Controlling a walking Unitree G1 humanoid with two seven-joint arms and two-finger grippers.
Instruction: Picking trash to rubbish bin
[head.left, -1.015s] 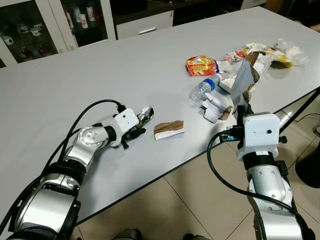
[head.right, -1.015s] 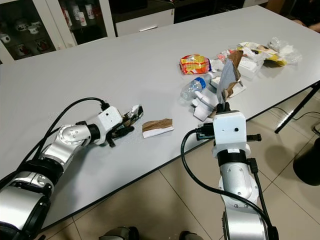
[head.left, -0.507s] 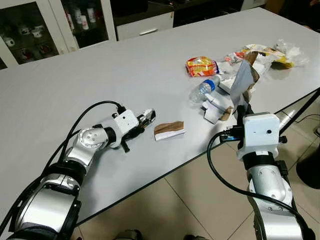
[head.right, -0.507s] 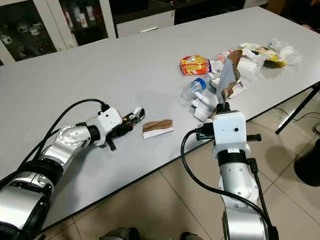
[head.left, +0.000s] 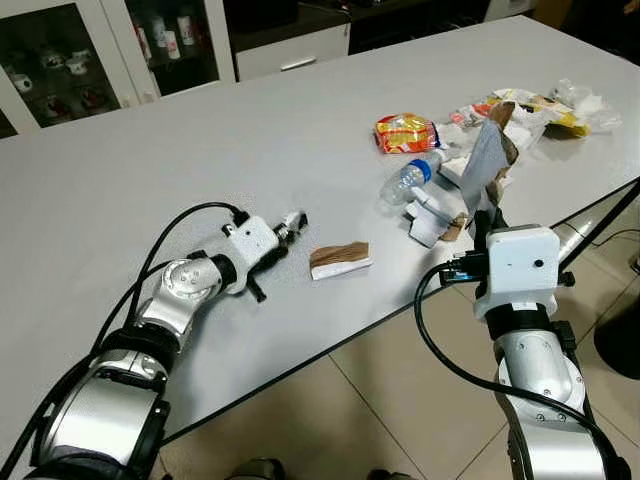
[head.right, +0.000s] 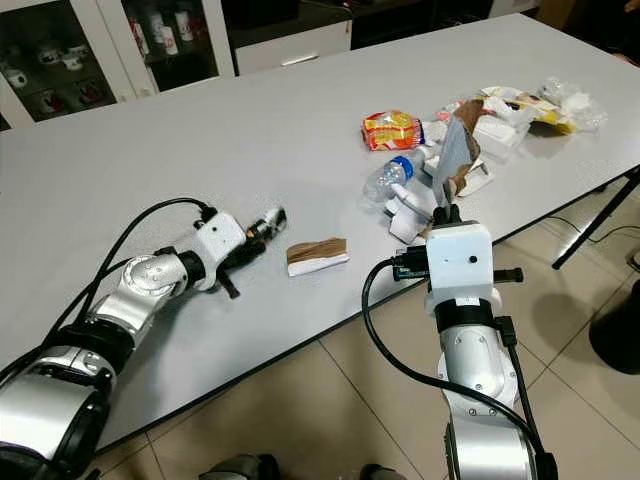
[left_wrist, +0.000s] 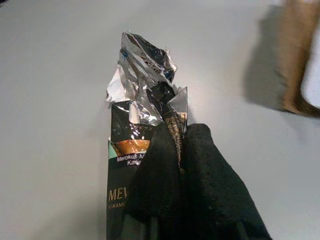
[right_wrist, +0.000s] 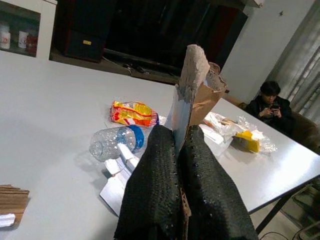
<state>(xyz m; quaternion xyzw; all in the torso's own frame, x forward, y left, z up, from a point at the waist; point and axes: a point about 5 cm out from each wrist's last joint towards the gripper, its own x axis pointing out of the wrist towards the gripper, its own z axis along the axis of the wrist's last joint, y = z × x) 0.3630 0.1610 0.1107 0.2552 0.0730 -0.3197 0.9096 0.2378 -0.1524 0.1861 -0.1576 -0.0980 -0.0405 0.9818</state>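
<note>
Up close, the crumpled silver foil sachet shows a dark printed panel with partial white lettering: "MEV", "KIWAMI" and a line starting "Merokok", the rest cut off by the left gripper. Its torn top is shiny, creased foil. That gripper's textured black fingers are pressed together on the sachet, low over the grey bench, with the left arm reaching across the near part of the surface.

Just beside it lies a flat brown-and-white paper wrapper, striped brown on top, white along its near edge, apart from the left gripper's tips.

The right gripper is clamped on a torn piece of brown cardboard with a grey-blue face, which stands upright above the fingers, ragged at the top. This gripper is at the bench's near edge, beside the main pile of litter.

That pile holds a clear crushed plastic bottle with a blue label band lying on its side, a glossy orange-and-yellow snack packet whose print is too small to read, folded white paper scraps, and further off a yellow wrapper under clear crinkled plastic film.

Beyond the bench are glass-fronted white cabinets holding cups and jars. A seated person is at the far end, looking down at something held in both hands.
</note>
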